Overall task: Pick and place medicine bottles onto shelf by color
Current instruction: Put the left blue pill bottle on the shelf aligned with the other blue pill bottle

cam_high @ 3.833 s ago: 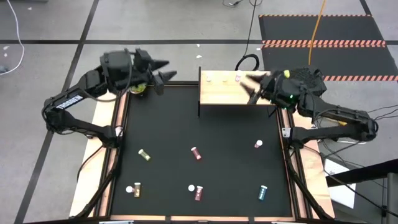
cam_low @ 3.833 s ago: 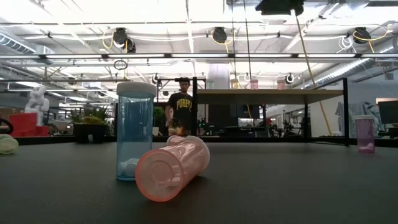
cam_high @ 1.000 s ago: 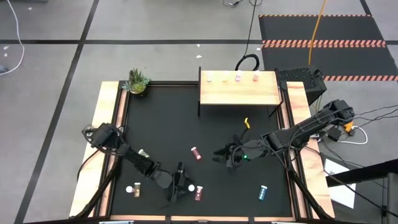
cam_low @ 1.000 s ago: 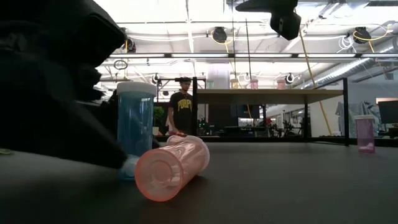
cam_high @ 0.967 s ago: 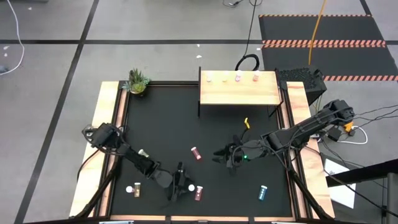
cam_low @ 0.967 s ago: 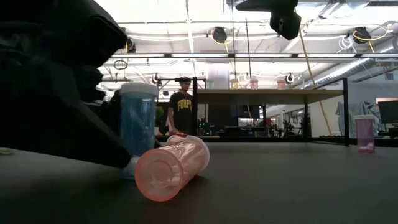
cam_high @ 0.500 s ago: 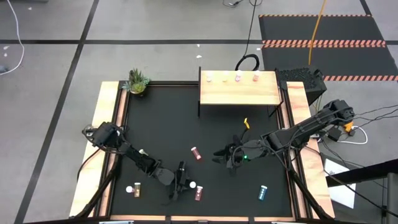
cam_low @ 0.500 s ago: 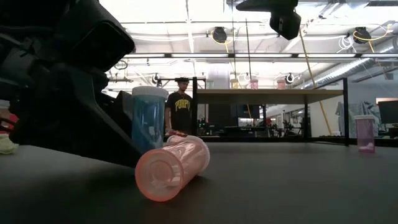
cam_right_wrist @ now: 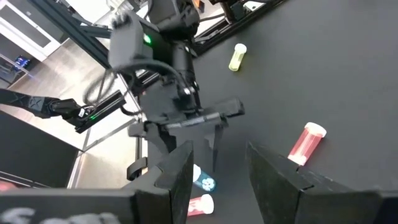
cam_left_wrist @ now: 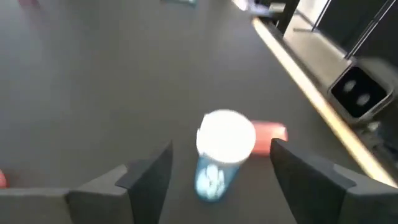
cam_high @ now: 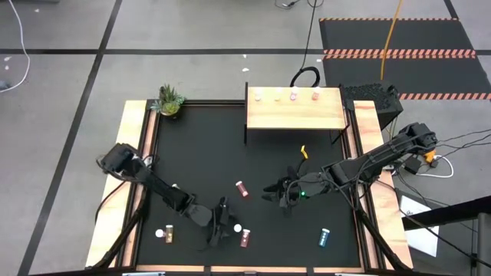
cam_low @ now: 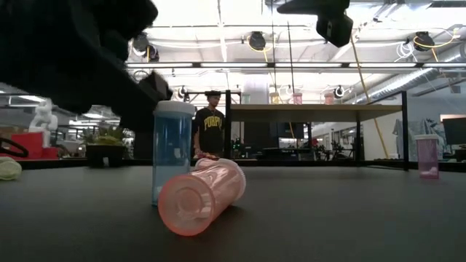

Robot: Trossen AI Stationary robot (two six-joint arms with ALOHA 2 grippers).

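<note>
So my left gripper (cam_left_wrist: 214, 165) was hanging right over the teal bottle (cam_left_wrist: 221, 152), fingers spread wide either side of it and gripping nothing. That bottle stood upright near the front edge of the table (cam_high: 199, 153), white cap up, with a pink bottle (cam_low: 202, 195) lying on its side just beside it, maybe touching, I couldn't tell.

My read was that it'd be light, stiff plastic, smooth enough to slip and easy to knock over, so I'd squeeze the body just under the cap, not the cap itself. You could see through the wall: a few pale pills sat at the bottom. The pink one I couldn't see into.

The shelf (cam_high: 295, 113) was at the far side, well away, with four bottles along its back edge.

My right gripper (cam_high: 268, 188) waited mid-table, fingers apart, empty, near a red bottle (cam_high: 242, 188).
</note>
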